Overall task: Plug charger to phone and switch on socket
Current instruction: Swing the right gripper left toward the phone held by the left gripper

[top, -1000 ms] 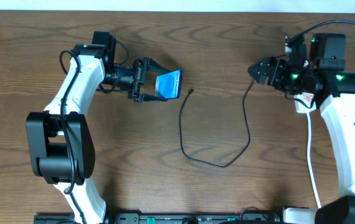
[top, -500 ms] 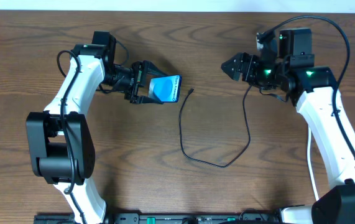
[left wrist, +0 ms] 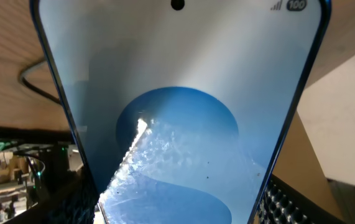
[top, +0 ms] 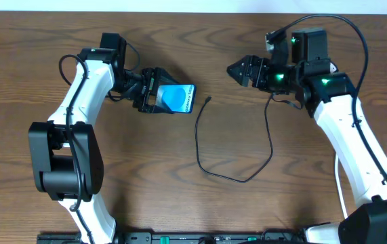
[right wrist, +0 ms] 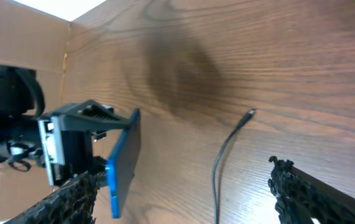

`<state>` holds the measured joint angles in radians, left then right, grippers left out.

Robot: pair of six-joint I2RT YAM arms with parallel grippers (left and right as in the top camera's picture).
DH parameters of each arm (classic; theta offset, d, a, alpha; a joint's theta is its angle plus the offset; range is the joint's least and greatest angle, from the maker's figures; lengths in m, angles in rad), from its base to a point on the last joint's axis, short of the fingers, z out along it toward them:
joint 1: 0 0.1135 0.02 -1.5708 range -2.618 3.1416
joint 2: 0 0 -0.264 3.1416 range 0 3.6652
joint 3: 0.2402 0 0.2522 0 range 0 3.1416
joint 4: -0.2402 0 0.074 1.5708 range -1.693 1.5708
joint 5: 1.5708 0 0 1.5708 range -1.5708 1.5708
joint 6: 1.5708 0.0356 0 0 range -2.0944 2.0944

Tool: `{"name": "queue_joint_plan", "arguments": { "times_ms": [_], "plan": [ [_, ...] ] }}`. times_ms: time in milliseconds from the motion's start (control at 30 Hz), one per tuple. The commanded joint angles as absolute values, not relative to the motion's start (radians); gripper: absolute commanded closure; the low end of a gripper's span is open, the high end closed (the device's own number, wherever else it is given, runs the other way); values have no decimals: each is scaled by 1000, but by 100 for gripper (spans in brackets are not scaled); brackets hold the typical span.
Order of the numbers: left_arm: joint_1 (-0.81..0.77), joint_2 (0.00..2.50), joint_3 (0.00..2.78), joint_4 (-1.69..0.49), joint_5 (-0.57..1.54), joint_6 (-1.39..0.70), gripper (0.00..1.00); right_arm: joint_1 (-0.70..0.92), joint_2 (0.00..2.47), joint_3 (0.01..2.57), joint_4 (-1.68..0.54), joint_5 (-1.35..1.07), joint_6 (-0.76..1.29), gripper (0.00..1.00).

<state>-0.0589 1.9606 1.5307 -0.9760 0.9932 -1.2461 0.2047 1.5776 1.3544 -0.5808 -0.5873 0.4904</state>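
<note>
Two arms over a brown wooden table [top: 146, 196]. Overhead: left gripper [top: 158, 99] sits toward the far edge, left of the table's middle, jaws clamped on the phone [top: 179, 98]. The phone is gripped by one end, blue screen showing, its free end pointing toward the table's right edge. The charger [top: 268, 139], a thin black cable, has its small plug tip lying on the wood just beside the phone's free end, apart from it. From there the cable runs toward the near edge, curves through the table's middle and climbs back toward the far edge, under the right arm. Right gripper [top: 236, 69] hangs near the far edge, right of the middle, pointing at the phone, well apart from it, nothing in it. Left wrist: phone [left wrist: 177, 124] fills the frame, pale blue screen with a darker rounded shape, its lower end between the black ribbed fingers [left wrist: 283, 199]; glare on the glass. Right wrist: both fingers [right wrist: 308, 190] at the frame's lower corners, jaws wide, bare wood, cable and the phone in view between them. Charger [right wrist: 224, 155] tip lies flat, pointing up-frame. Phone [right wrist: 124, 162] is seen edge-on, tilted, held in the left gripper [right wrist: 71, 146], clear of the charger tip.
</note>
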Motion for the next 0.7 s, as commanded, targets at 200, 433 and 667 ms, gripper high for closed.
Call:
{"name": "queue_joint_plan", "arguments": {
  "times_ms": [200, 433, 667],
  "plan": [
    [-53, 1937, 1552, -978, 867, -1248, 36, 276, 1622, 1359, -511, -613, 553, 14],
    [-53, 1937, 1552, -945, 825, -1259, 36, 310, 1643, 1359, -423, -612, 585, 14],
    [-54, 1937, 1552, -933, 818, -1259, 36, 336, 1703, 1359, -419, -645, 598, 15]
  ]
}}
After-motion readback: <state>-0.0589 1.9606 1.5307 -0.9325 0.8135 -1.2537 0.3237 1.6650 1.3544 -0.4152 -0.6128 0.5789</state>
